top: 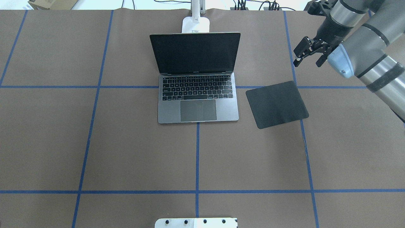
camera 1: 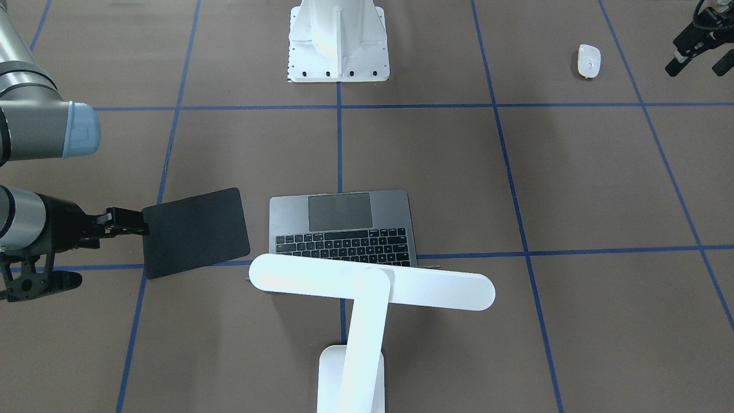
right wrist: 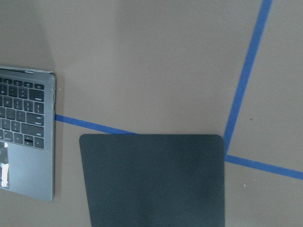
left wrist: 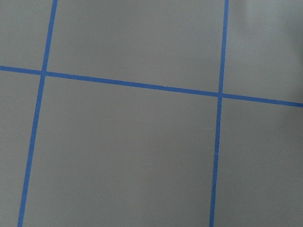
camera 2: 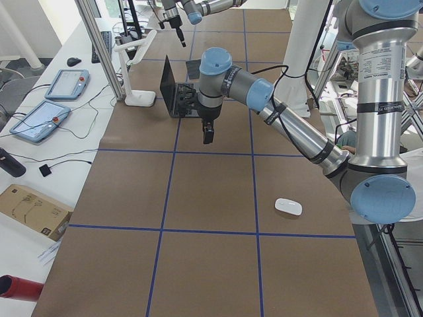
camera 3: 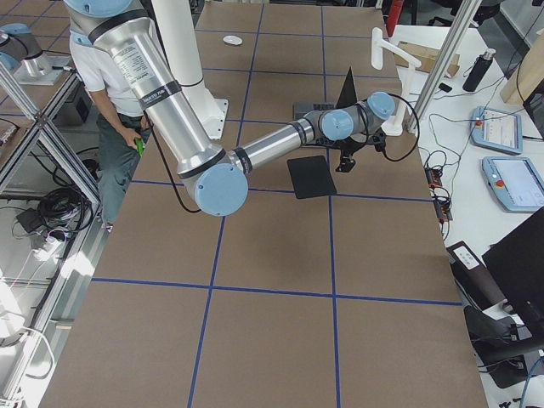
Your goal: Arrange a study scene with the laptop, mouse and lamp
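Observation:
The laptop (camera 1: 344,229) (top: 197,95) stands open at the table's middle, and its corner shows in the right wrist view (right wrist: 26,137). The white lamp (camera 1: 373,287) rises behind it, with its bar head over the laptop's far edge and its base (top: 195,24) at the table's far side. The white mouse (camera 1: 589,60) (camera 2: 288,207) lies alone near the robot's left side. My left gripper (camera 1: 697,54) is open and empty, raised beside the mouse. My right gripper (top: 308,53) (camera 1: 123,221) is open and empty, raised over the table just beyond the black mouse pad (top: 277,104).
The black mouse pad (camera 1: 195,232) (right wrist: 154,179) lies flat and slightly turned, beside the laptop. The white bolted pedestal (camera 1: 338,40) (top: 196,222) stands at the robot's edge. Blue tape lines grid the brown table. Tablets and cables lie beyond the lamp's side of the table.

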